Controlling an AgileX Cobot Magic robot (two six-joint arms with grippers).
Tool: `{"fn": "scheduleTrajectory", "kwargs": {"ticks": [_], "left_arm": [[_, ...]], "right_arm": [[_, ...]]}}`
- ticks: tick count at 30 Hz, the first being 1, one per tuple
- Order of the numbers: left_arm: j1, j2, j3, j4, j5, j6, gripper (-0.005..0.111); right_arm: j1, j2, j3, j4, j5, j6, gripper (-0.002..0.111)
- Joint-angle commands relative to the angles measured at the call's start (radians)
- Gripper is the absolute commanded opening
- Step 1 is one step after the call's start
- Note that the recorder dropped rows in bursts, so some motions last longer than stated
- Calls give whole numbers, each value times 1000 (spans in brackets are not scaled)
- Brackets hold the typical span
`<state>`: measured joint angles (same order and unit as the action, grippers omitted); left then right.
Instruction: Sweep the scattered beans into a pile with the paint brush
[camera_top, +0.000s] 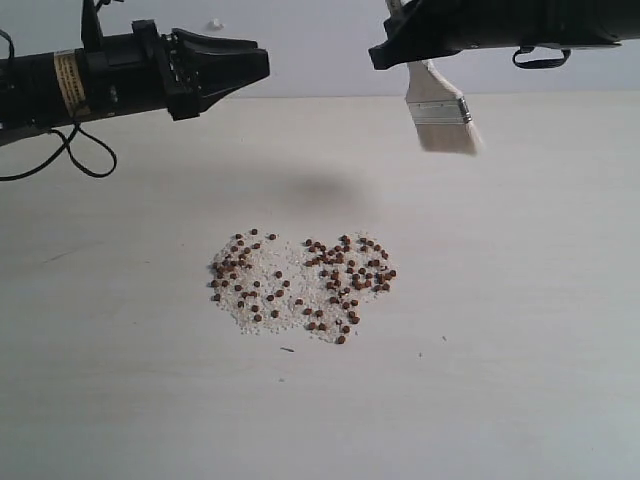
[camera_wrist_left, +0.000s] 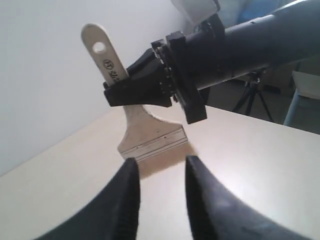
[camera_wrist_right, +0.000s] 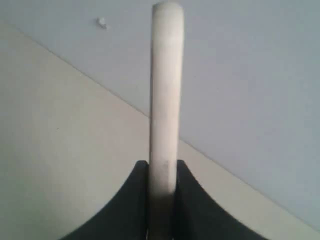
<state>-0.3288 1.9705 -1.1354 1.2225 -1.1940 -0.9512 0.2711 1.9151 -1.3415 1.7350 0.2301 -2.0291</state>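
Note:
The beans (camera_top: 330, 272) lie in a loose flat patch on the pale table (camera_top: 520, 330), mixed with fine whitish grains, in two touching lobes. The paint brush (camera_top: 438, 108) hangs in the air above the table's far right, bristles down and blurred. My right gripper (camera_top: 380, 52) is shut on its wooden handle (camera_wrist_right: 165, 100), which shows edge-on in the right wrist view between the jaws of the right gripper (camera_wrist_right: 163, 167). My left gripper (camera_top: 262, 62) hovers at the upper left, open and empty. In the left wrist view the left gripper (camera_wrist_left: 161, 166) faces the paint brush (camera_wrist_left: 152, 137).
A cable (camera_top: 75, 155) loops down from the left arm over the table's left side. A plain wall (camera_top: 320, 40) runs behind the table's far edge. A tripod (camera_wrist_left: 252, 95) stands beyond the table in the left wrist view.

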Motion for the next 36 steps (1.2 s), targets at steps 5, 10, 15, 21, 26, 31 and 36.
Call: {"fn": "scheduleTrajectory", "kwargs": {"ticks": [5,10,15,21,26,31,36], "left_arm": [[48,-7,-7,-5,11,2,0],[52,-43,33,-46,92,-6,0],[52,-236,185,-281,484,139,0],[52,-640,517,-1074,688,783,0],[52,-1065,813,-1460,686,1107,0],[52,-1428,978,-1478,714,1102,0],[52,-1604,1027,-1478,792,1105,0]], "right_arm": [[75,-112,-42,9,-288,39,0],[155,-163,-51,9,-467,56,0],[227,-208,-52,-33,-737,153,0],[328,-245,-52,-9,-771,157,0],[407,-246,-52,9,-771,157,0],[495,-255,-52,9,-781,155,0],[521,-255,-52,9,-781,150,0]]}}
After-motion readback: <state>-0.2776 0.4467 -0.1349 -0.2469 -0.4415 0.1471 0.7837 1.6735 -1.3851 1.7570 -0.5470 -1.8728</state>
